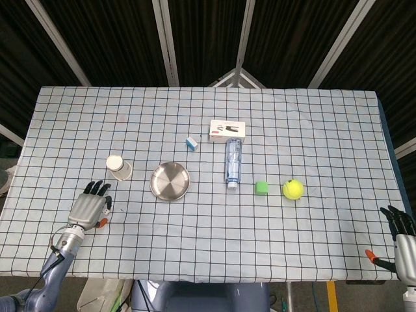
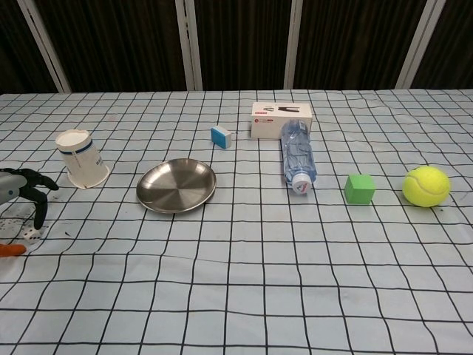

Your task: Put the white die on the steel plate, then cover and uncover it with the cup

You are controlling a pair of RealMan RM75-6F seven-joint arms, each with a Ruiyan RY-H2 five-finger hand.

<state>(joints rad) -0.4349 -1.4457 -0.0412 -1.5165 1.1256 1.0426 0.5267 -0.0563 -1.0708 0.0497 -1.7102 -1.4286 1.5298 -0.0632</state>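
Barely begun: plate [image 1: 170, 181] bare, cup [image 1: 119, 168] just beside it, untouched. Die [image 2: 26, 231] (small, half hidden) seemingly on the cloth under left hand [image 1: 88, 209]; grasped or not, cannot tell. Right hand [image 1: 404, 244] released, empty, at table edge. Placing, covering, uncovering all left.

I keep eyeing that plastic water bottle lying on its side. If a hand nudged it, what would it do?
The water bottle lies on its side, so a sideways push would probably roll it. It looks clear and nearly empty, so likely light. Thin plastic may dent under the fingers. The white box behind it could stop it.
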